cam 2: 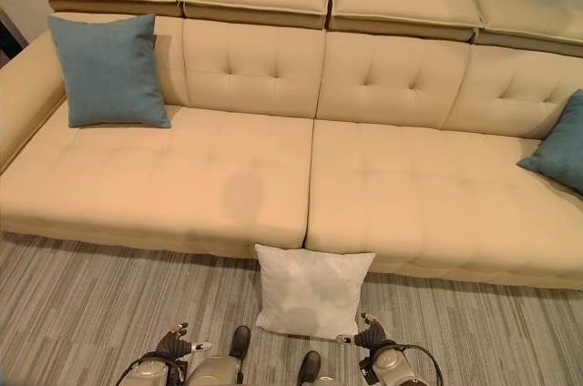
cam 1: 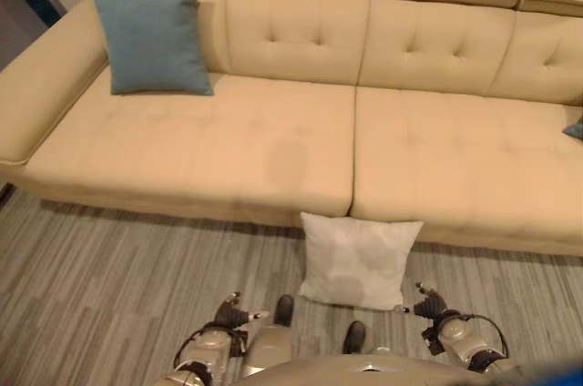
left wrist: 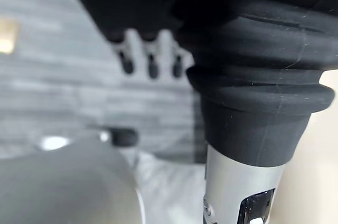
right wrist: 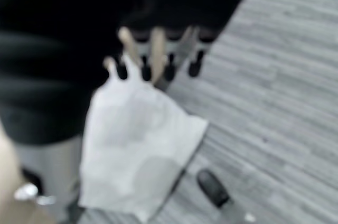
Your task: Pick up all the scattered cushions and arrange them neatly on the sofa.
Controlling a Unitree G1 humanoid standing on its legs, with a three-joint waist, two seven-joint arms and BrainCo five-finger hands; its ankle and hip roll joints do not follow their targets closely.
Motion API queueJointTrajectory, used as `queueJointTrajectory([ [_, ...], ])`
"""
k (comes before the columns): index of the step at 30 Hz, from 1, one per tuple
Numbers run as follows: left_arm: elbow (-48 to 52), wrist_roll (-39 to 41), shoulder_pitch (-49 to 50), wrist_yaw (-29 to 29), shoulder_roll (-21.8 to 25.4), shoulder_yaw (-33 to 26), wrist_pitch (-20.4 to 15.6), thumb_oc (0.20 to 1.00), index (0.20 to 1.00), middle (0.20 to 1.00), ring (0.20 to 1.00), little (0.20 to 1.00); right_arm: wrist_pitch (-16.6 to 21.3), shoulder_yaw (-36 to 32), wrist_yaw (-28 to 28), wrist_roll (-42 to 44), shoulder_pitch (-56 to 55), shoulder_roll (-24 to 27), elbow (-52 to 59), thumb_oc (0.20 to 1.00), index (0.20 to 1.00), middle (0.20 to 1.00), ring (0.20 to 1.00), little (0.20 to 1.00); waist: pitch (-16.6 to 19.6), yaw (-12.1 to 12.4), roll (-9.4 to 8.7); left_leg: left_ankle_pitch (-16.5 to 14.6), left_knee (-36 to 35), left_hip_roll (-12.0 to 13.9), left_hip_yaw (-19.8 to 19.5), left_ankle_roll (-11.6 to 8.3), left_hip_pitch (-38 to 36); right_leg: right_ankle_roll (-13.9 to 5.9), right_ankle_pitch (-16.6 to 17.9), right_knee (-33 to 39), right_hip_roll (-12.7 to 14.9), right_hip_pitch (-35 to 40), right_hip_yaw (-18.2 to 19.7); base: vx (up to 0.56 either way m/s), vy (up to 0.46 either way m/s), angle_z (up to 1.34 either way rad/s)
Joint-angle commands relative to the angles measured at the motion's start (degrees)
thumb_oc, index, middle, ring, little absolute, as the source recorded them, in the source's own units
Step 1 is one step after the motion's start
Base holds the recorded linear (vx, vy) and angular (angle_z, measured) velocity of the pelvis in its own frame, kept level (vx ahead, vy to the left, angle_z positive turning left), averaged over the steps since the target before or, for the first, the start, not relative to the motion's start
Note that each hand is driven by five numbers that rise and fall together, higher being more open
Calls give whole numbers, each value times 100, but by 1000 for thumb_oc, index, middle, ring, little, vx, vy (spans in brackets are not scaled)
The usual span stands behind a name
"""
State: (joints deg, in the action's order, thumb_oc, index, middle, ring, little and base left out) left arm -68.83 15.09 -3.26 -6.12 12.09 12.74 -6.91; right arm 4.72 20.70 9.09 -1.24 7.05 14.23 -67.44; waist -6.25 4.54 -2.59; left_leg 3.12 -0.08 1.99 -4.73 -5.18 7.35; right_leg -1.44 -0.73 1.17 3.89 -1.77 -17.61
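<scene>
Evidently, the task stood partly done: one blue cushion [cam 2: 109, 70] leaned upright at the left end of the sofa [cam 2: 392, 186] against its backrest, a second blue cushion [cam 2: 557, 149] sat at the right end, and one white cushion [cam 2: 311, 290] remained on the floor [cam 2: 82, 304], leaning against the sofa's front edge at the seam between the two seats. The left hand [left wrist: 150, 57] and right hand [right wrist: 158, 57] hung released, fingers straight, grasping nothing, one either side of the white cushion. The seat's middle offered ample open room for placement.
</scene>
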Motion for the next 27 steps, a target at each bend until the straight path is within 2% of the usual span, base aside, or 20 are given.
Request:
queueJointTrajectory([
  [1, -229, 12, -186, 57, 118, -130, -91, 1000, 1000, 1000, 1000, 1000, 66, 62, -43, 24, 310, -127, 88, 1000, 1000, 1000, 1000, 1000, -117, 209, -377, -536, 186, -307, 155, 377, -477, -749, 219, -718, 493, -47, 259, 20, 105, -44],
  [2, -229, 13, -186, 57, 118, -130, -91, 1000, 1000, 1000, 1000, 1000, 66, 62, -43, 24, 310, -127, 88, 1000, 1000, 1000, 1000, 1000, -117, 211, -377, -536, 186, -307, 157, 377, -477, -749, 219, -719, 493, -48, 261, 20, 132, -48],
  [3, -240, 15, -203, 58, 177, -157, -95, 1000, 1000, 1000, 1000, 1000, 77, 80, -48, 18, 375, -158, 149, 1000, 1000, 1000, 1000, 1000, -205, 230, -369, -551, 194, -315, 146, 456, -540, -873, 387, -1288, 571, -290, 374, 12, 87, -51],
  [4, -240, 15, -204, 58, 177, -157, -95, 1000, 1000, 1000, 1000, 1000, 76, 79, -48, 18, 376, -158, 149, 1000, 1000, 1000, 1000, 1000, -204, 236, -373, -552, 196, -319, 153, 458, -538, -875, 381, -1302, 575, -301, 383, 22, 113, -34],
  [6, -240, -10, -237, 49, 249, -143, -108, 1000, 1000, 1000, 1000, 1000, 88, 112, -56, 38, 410, -192, 267, 1000, 1000, 1000, 1000, 1000, -251, 163, -347, -557, 222, -314, 33, 477, -567, -911, 433, -1510, 526, -508, 719, 56, 30, -17],
  [7, -238, -39, -234, 50, 262, -128, -120, 1000, 1000, 1000, 1000, 1000, 87, 135, -70, 23, 392, -199, 280, 1000, 1000, 1000, 1000, 1000, -238, 164, -346, -582, 222, -308, 0, 467, -595, -869, 405, -1372, 566, -497, 764, 149, -56, 0],
  [8, -214, -14, -244, 33, 287, -137, -146, 1000, 1000, 1000, 1000, 1000, 86, 177, -67, -38, 400, -192, 387, 1000, 1000, 1000, 1000, 1000, -212, 215, -322, -631, 176, -232, -58, 411, -665, -823, 428, -955, 762, -428, 723, 165, -92, 5],
  [10, -210, 4, -262, 23, 292, -142, -151, 1000, 1000, 1000, 1000, 1000, 84, 188, -60, -44, 409, -191, 421, 1000, 1000, 1000, 1000, 1000, -220, 201, -317, -650, 157, -201, -96, 386, -718, -818, 487, -772, 785, -419, 794, 153, -103, 8],
  [11, -196, 48, -309, -8, 315, -139, -173, 1000, 1000, 1000, 1000, 1000, 66, 189, -58, -36, 411, -179, 395, 1000, 1000, 1000, 1000, 1000, -215, 120, -346, -713, 176, -187, -193, 334, -786, -838, 555, -514, 754, -482, 1171, 165, -122, 5],
  [15, -124, 143, -299, -25, 287, -142, -198, 1000, 1000, 1000, 1000, 1000, 71, 241, -64, -89, 396, -102, 414, 1000, 1000, 1000, 1000, 1000, -132, 139, -371, -646, 134, -25, -309, 164, -769, -833, 440, -317, 681, -280, 918, 114, -169, 40],
  [21, 86, 236, -462, -93, 250, -4, -242, 1000, 1000, 1000, 1000, 1000, 142, 204, 63, -13, 395, 101, 563, 1000, 1000, 1000, 1000, 1000, -205, 64, -256, -299, -150, 215, -614, -75, -537, -706, 246, -305, 514, -287, 499, -11, -148, 40],
  [27, 532, 414, -728, -235, 261, 154, -353, 1000, 1000, 1000, 1000, 1000, 179, 204, 178, 39, 563, 283, 751, 1000, 1000, 1000, 1000, 1000, -479, -28, -182, -196, -90, 245, -617, -81, -219, -679, 179, -623, 542, -692, 437, -102, -51, 17],
])
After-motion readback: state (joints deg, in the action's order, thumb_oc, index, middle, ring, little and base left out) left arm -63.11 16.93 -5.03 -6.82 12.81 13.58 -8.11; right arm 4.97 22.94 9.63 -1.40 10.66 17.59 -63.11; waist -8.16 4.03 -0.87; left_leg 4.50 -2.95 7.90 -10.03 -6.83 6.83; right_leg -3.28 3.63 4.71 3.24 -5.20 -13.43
